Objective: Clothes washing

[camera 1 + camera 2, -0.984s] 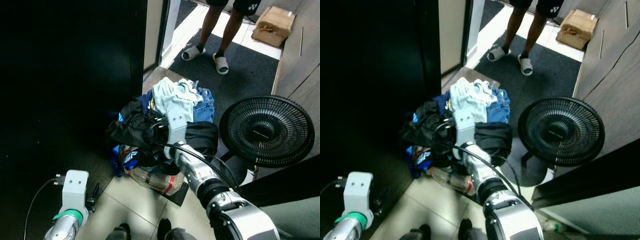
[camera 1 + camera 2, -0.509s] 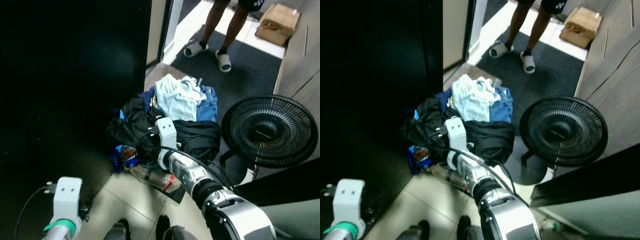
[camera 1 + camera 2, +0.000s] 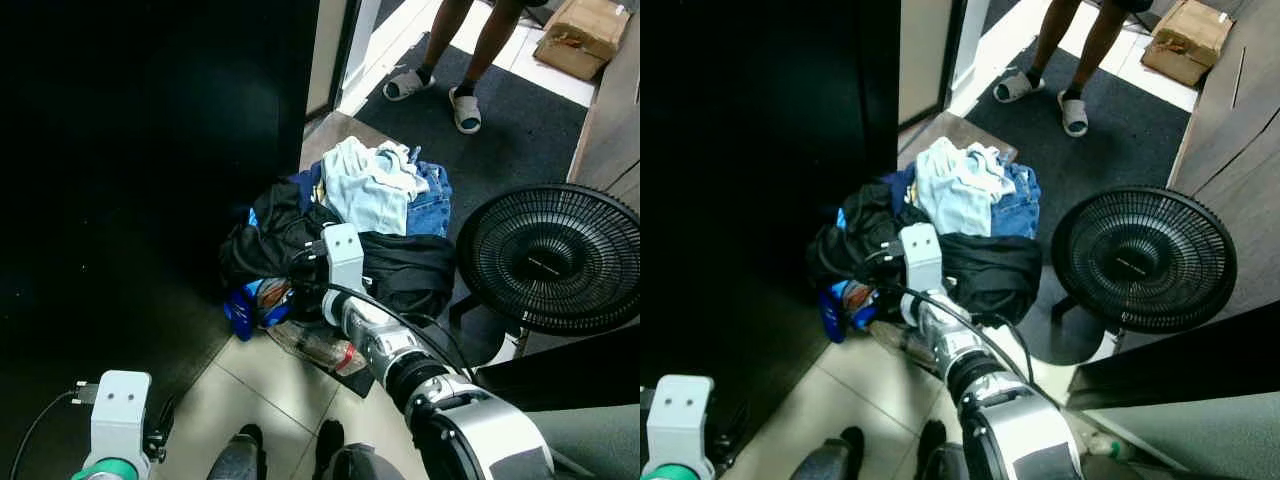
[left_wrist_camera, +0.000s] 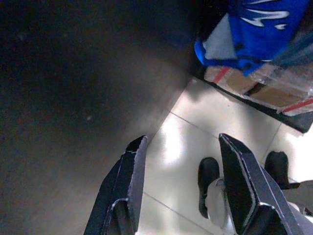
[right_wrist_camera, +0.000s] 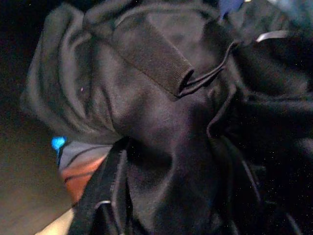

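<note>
A heap of clothes (image 3: pixel 340 225) lies on the floor: black garments (image 3: pixel 270 245), a light blue shirt (image 3: pixel 372 190) and jeans (image 3: pixel 432 200) on top, something bright blue (image 3: pixel 245 305) underneath. My right arm reaches down into the heap's near side. The right gripper (image 5: pixel 173 156) is open, pushed into a black garment (image 5: pixel 161 112) whose cloth bulges between the fingers (image 5: pixel 100 200). My left gripper (image 4: pixel 183 142) hangs open and empty above the pale tiles beside the heap's blue item (image 4: pixel 259 29).
A tall dark cabinet front (image 3: pixel 150 150) walls off the left. A black floor fan (image 3: pixel 555 258) stands right of the heap. A person's legs in sandals (image 3: pixel 465 100) stand on the dark mat (image 3: pixel 520 140) beyond. A plastic-wrapped package (image 3: pixel 325 350) lies by the heap; a cardboard box (image 3: pixel 590 25) sits far right.
The camera has shifted a little. My right gripper has gone from above the heap down into the black garment. The left arm has sunk lower in view.
</note>
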